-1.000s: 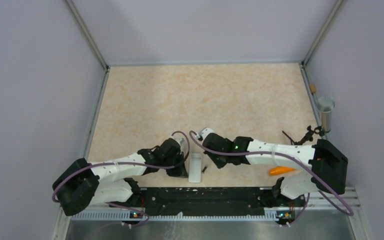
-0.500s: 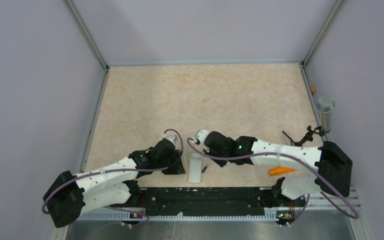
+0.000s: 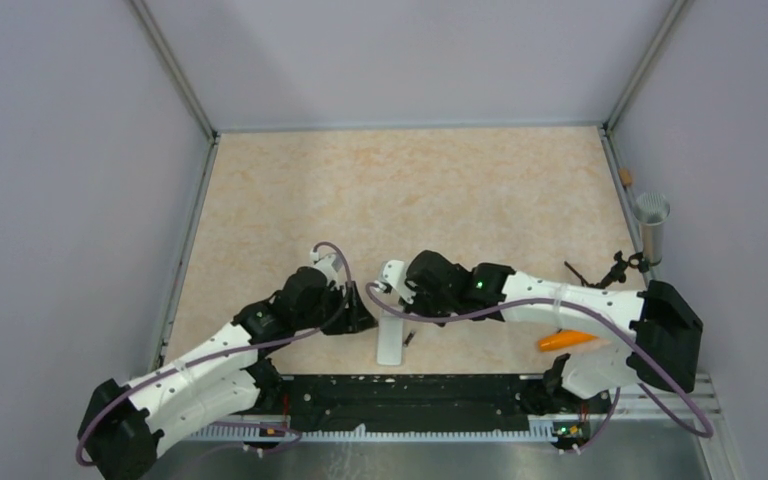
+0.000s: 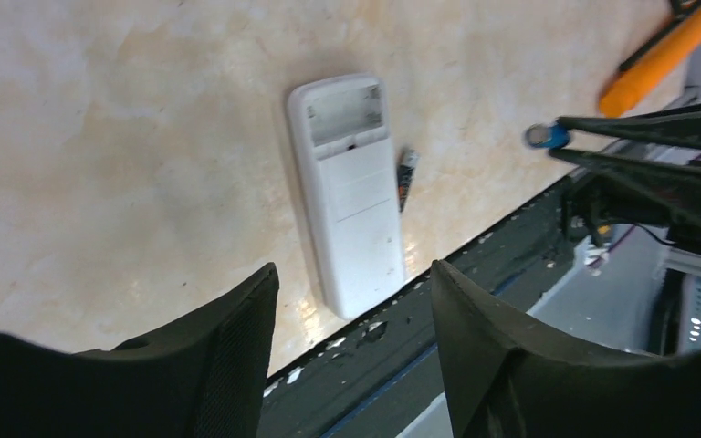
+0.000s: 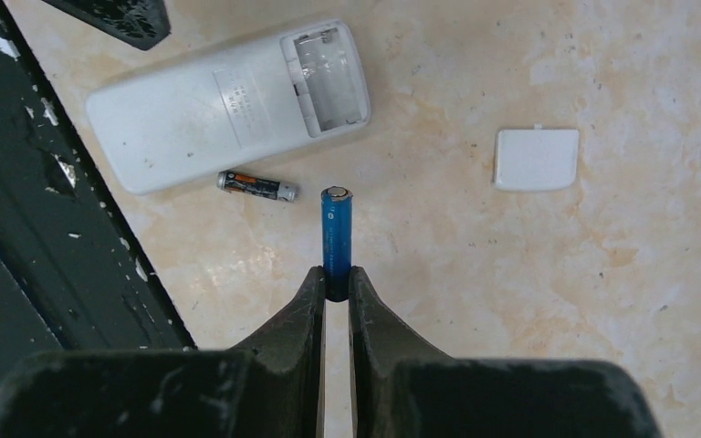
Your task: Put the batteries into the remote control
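The white remote control [image 3: 390,338] lies back up by the table's near edge, its battery bay [image 5: 329,78] uncovered and empty. A dark battery [image 5: 257,185] lies on the table right beside the remote [image 5: 210,109]. My right gripper [image 5: 336,278] is shut on the lower end of the blue battery [image 5: 336,233], which sticks out past the fingertips above the table, near the remote's bay end. My left gripper [image 4: 354,274] stands open with nothing between its fingers, raised on the near-left side of the remote [image 4: 351,196]. The left wrist view shows the blue battery [image 4: 546,137] at the right gripper's tips.
The white battery cover [image 5: 536,159] lies loose on the table beyond the right gripper. An orange tapered object [image 3: 563,341] rests at the right. A metal cup [image 3: 651,228] stands at the right wall. A black rail [image 3: 410,395] borders the near edge.
My left gripper has opened and drawn back up, away from the remote. The right gripper, still gripping the blue battery, has shifted slightly left.
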### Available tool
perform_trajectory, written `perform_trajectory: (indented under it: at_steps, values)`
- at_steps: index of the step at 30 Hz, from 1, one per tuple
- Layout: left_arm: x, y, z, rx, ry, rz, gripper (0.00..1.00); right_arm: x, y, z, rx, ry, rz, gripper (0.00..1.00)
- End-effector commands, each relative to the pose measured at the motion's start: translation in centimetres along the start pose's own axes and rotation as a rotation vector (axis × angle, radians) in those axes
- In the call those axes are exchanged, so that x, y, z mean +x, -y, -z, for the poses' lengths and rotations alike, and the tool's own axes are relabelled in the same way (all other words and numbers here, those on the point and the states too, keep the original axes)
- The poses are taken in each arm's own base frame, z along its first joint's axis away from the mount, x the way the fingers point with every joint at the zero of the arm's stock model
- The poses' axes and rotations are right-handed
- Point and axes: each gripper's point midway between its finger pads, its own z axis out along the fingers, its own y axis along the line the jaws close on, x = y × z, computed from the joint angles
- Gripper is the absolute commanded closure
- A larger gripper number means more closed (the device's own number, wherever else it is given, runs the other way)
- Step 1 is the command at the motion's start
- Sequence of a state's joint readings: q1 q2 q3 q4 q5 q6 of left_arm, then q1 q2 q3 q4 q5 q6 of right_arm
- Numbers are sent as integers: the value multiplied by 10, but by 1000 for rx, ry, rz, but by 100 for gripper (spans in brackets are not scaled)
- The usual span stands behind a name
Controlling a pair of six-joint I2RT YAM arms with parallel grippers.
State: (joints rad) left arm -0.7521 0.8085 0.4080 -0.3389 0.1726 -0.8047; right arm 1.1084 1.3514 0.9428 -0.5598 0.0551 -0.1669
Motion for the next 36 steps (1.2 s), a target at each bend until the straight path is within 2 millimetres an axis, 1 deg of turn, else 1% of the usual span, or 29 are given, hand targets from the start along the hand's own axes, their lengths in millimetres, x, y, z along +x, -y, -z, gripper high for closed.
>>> perform_trajectory:
  at_steps: [1,3,6,11,15,20,24,28,32,36]
  values:
    - [-22,40,12,234,48,-39,34,-33,-7,0,-81,86,74,100]
    - [-22,47,17,317,39,-36,32,-39,-12,0,-111,107,88,100]
    - [-24,54,21,391,30,-25,30,-47,-19,1,-154,145,104,100]
    - [-21,65,21,465,-13,-39,28,-58,-25,4,-192,195,128,100]
    - [-18,73,22,512,-53,-52,28,-66,-25,8,-193,233,140,100]
    - [-15,73,19,523,-75,-42,29,-73,-28,14,-211,275,155,100]
    - [-13,69,15,510,-84,-31,31,-76,-30,19,-216,305,164,100]
    - [-10,65,11,501,-98,-19,35,-80,-31,27,-220,344,173,100]
    - [-8,64,9,499,-106,-7,41,-84,-34,41,-234,396,195,100]
    - [-9,65,8,503,-105,-1,42,-86,-37,49,-243,443,210,100]
